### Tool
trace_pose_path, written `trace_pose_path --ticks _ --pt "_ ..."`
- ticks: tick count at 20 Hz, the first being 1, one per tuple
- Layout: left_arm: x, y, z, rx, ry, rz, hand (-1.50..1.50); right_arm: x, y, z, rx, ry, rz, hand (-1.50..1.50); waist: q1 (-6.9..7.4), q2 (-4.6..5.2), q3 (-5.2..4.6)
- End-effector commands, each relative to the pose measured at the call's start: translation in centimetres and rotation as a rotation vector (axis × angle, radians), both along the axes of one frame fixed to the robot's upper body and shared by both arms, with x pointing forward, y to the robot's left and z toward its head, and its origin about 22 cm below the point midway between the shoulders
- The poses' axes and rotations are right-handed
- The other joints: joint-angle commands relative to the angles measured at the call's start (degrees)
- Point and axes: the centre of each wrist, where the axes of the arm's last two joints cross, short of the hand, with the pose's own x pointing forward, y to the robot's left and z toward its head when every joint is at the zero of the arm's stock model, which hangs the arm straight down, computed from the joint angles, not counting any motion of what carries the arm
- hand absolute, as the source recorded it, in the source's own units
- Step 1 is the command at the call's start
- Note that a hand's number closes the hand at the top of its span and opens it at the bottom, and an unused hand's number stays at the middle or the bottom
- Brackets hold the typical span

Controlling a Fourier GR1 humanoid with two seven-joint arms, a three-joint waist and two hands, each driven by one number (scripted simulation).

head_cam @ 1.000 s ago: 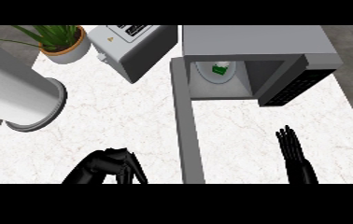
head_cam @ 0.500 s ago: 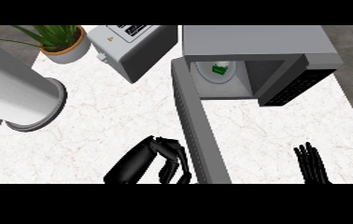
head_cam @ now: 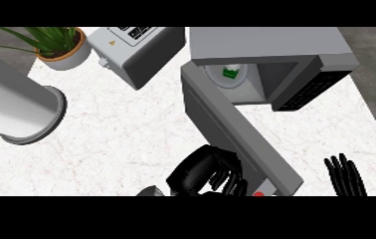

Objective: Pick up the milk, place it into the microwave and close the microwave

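Milk carton (head_cam: 231, 72) is already inside the microwave (head_cam: 264, 44), upright on the white turntable (head_cam: 236, 83), so pick and place look done. Only the close is left. The door (head_cam: 228, 123) stands about half open, angled out over the worktop (head_cam: 125, 128).

The left hand (head_cam: 202, 173) is at the door's outer face near its free end, fingers curled and holding nothing. Can't tell whether it touches the door. The right hand (head_cam: 343, 176) rests at the lower right edge, fingers straight, empty.

Next move, as a judgement: the left hand pushes the free end rightward, swinging the door round its hinge to the microwave's front. The right hand should stay out of the sweep.
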Motion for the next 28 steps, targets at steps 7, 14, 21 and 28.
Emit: trace_pose_path --ticks 7,14,21,28 --pt "1.7 -3.9 -1.7 0.085 0.101 0.054 1.5 0.4 0.7 4.5 0.097 -0.168 0.191 -1.5 -4.96 0.55 -0.05" --pt "4.1 -3.8 -0.8 -0.106 0.055 0.198 -1.5 2.2 1.2 7.8 0.082 -0.207 0.248 -1.5 -8.18 1.49 -0.33" --pt "7.7 -3.8 1.2 -0.178 -0.006 0.374 -1.5 2.3 1.8 9.2 0.102 -0.201 0.316 -1.5 -11.06 2.11 -0.19" --pt "10.5 -3.5 3.1 -0.297 0.008 0.46 1.5 2.9 2.2 11.2 0.116 -0.227 0.383 -1.5 -13.19 3.21 -0.32"
